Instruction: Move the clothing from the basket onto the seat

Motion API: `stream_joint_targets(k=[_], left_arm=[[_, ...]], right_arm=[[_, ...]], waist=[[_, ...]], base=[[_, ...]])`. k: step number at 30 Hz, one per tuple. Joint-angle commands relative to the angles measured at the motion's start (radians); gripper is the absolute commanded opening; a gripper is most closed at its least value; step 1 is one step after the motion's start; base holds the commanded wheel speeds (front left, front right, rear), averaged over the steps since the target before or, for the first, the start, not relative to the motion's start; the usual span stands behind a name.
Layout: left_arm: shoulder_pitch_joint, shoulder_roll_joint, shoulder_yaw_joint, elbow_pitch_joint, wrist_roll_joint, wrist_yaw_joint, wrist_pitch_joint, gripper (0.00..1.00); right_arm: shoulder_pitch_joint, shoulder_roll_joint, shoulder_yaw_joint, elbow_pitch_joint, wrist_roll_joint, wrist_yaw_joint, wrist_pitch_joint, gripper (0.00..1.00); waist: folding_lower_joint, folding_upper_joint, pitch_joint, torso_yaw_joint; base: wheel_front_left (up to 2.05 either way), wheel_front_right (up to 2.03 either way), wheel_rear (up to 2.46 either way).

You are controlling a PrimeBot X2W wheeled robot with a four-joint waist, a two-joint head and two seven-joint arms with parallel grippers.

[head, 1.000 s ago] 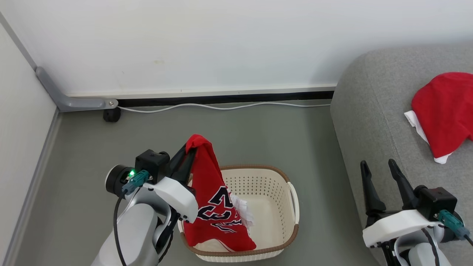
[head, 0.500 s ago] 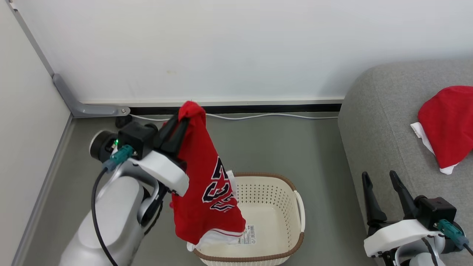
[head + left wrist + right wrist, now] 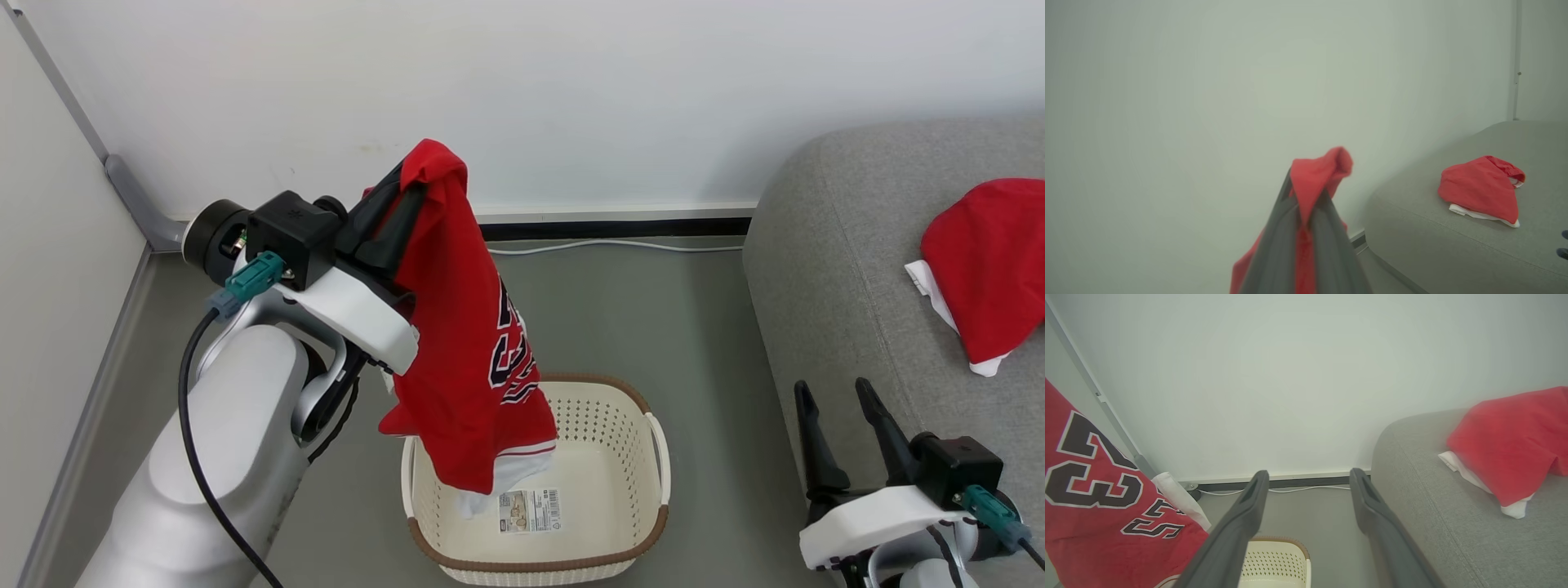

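A red numbered jersey (image 3: 465, 351) is clamped at its top by the left hand (image 3: 402, 194) and hung over the basket (image 3: 608, 562), its white hem seemingly inside. The right hand (image 3: 833, 392), fingers apart, is seen beside the seat (image 3: 833, 269).

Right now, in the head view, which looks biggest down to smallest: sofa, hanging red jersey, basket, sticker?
1. Sofa, largest.
2-3. Red jersey and basket look close; the jersey hangs nearer the camera, so I won't rank them.
4. Sticker, smallest.
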State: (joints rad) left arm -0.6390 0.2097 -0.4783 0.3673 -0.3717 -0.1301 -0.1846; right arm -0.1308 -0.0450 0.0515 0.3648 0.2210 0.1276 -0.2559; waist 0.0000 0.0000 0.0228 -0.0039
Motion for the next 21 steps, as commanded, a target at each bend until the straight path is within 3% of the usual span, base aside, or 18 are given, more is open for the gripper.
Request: stream_joint_targets(k=[1, 8, 15, 21], left_arm=[[-0.066, 0.028, 0.033, -0.034, -0.011, 0.001, 0.002, 0.0], [-0.073, 0.016, 0.024, -0.037, -0.015, 0.004, -0.002, 0.0], [-0.081, 0.002, 0.005, -0.038, -0.015, 0.006, -0.005, 0.0], [-0.09, -0.01, -0.013, -0.037, -0.017, 0.006, -0.007, 0.0]], right_arm=[[-0.025, -0.005, 0.037, -0.025, 0.009, 0.003, -0.006, 1.0], [-0.069, -0.005, 0.11, -0.05, 0.014, 0.003, -0.006, 1.0], [-0.148, -0.005, 0.284, -0.061, 0.054, 0.003, -0.006, 1.0], [-0.235, -0.011, 0.457, -0.001, 0.11, 0.003, -0.006, 1.0]], waist=[[0.0, 0.0, 0.004, -0.001], [0.0, 0.0, 0.011, -0.004], [0.0, 0.0, 0.013, 0.0], [0.0, 0.0, 0.015, 0.012]], base=[[0.0, 0.0, 0.0], [0.0, 0.0, 0.0], [0.0, 0.0, 0.0], [0.0, 0.0, 0.0]])
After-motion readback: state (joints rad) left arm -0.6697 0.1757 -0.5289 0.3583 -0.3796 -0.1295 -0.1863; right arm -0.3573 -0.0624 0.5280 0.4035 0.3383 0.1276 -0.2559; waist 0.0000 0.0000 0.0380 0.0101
